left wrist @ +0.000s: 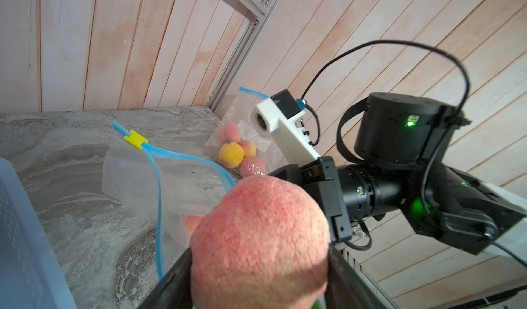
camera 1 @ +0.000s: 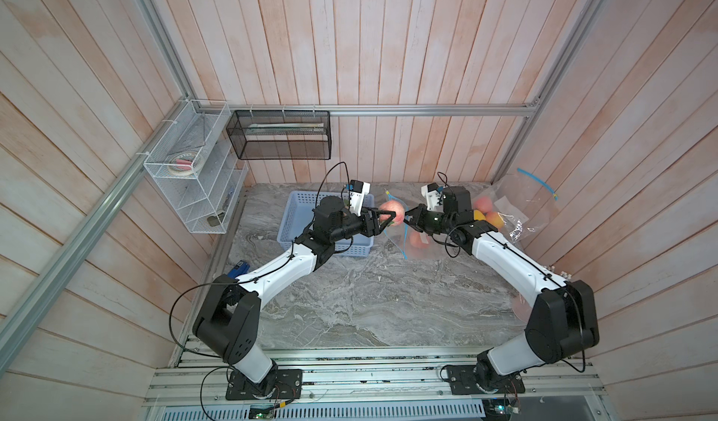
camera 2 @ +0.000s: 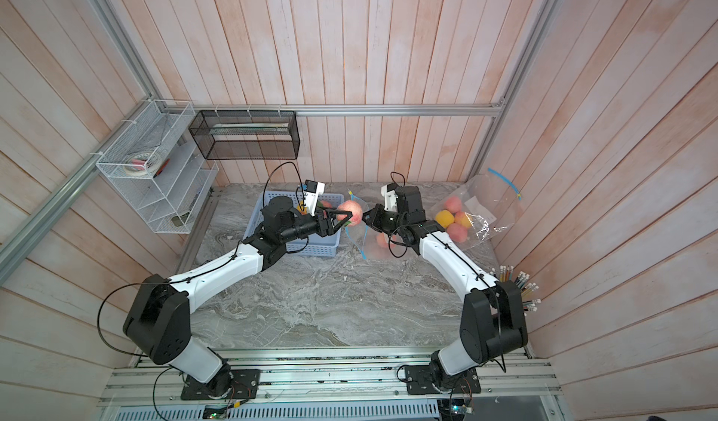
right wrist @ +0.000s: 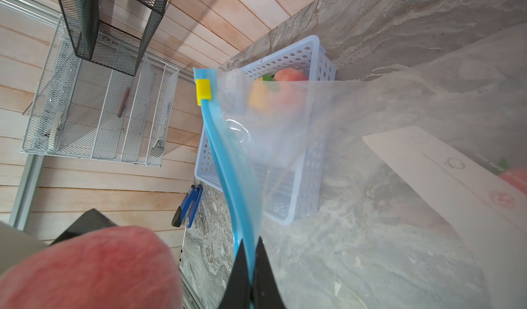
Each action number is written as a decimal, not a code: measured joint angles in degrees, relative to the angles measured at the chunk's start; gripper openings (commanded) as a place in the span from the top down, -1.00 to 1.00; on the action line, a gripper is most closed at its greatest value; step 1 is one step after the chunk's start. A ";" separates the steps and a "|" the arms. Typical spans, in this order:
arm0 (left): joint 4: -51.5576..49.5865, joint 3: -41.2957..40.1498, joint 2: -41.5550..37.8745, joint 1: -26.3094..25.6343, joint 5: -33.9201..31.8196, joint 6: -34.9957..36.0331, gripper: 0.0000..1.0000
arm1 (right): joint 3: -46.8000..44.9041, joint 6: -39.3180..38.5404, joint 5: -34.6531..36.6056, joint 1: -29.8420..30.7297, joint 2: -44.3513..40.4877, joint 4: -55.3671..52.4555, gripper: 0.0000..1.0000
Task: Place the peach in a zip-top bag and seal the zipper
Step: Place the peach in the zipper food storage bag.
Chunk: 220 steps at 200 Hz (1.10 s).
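Observation:
A pink-red peach (camera 1: 388, 208) (camera 2: 351, 210) hangs above the table at the back centre, with my left gripper (camera 1: 393, 217) (left wrist: 259, 264) shut on it. Its black fingers (left wrist: 171, 279) press both sides of the peach (left wrist: 259, 230). Just right of it, my right gripper (camera 1: 408, 218) (right wrist: 250, 253) is shut on the blue zipper edge of a clear zip-top bag (camera 1: 408, 250) (right wrist: 356, 150) and holds that edge up. The mouth gapes in the left wrist view, with the yellow slider (left wrist: 136, 140) (right wrist: 203, 92) at the far end. Another peach (camera 2: 382, 240) lies inside the bag.
A pale blue basket (camera 1: 286, 221) (right wrist: 299, 62) with fruit stands under the left arm. A second clear bag of peaches (camera 2: 454, 217) leans in the back right corner. A blue tool (right wrist: 189, 205) lies by the left wall. Wire racks (camera 1: 194, 166) hang on that wall.

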 measured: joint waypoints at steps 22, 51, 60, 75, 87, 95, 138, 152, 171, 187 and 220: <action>-0.59 0.00 2.27 0.00 -0.42 0.76 -0.05 | 0.00 0.00 -0.63 -0.02 0.00 -0.04 1.00; -2.47 0.00 2.95 -0.04 -2.03 3.50 -0.05 | 0.00 0.44 -1.18 -0.74 -0.22 0.22 1.00; -3.56 0.07 3.08 -0.13 -2.47 4.83 -0.05 | 0.00 0.70 -1.53 -0.83 -0.48 0.72 1.00; -5.81 0.76 3.98 -0.26 -3.43 7.21 -0.05 | -0.02 1.33 -2.75 -1.03 -0.90 1.68 1.00; -8.26 2.08 5.53 -0.55 -3.96 9.46 -0.05 | -0.02 1.86 -4.07 -1.03 -1.36 2.64 1.00; -9.86 3.02 6.43 -0.79 -4.13 10.88 -0.05 | -0.02 2.23 -4.79 -1.03 -1.66 3.17 1.00; -18.14 8.26 8.11 -2.54 -6.88 19.54 -0.17 | -0.46 3.69 -7.50 -1.03 -2.73 5.51 1.00; -19.67 10.10 8.11 -2.71 -7.37 21.40 -0.30 | -0.85 3.91 -7.89 -1.03 -2.91 5.95 1.00; -20.55 11.85 8.11 -2.71 -7.96 22.58 -0.51 | -1.36 3.98 -8.04 -1.03 -3.21 6.05 1.00; -20.61 12.33 8.11 -2.69 -7.69 23.30 -0.66 | -1.70 4.15 -8.02 -1.03 -3.58 6.05 1.00; -21.44 12.50 7.98 -2.49 -7.08 22.71 -0.82 | -1.77 4.98 -7.45 -1.05 -4.33 6.05 1.00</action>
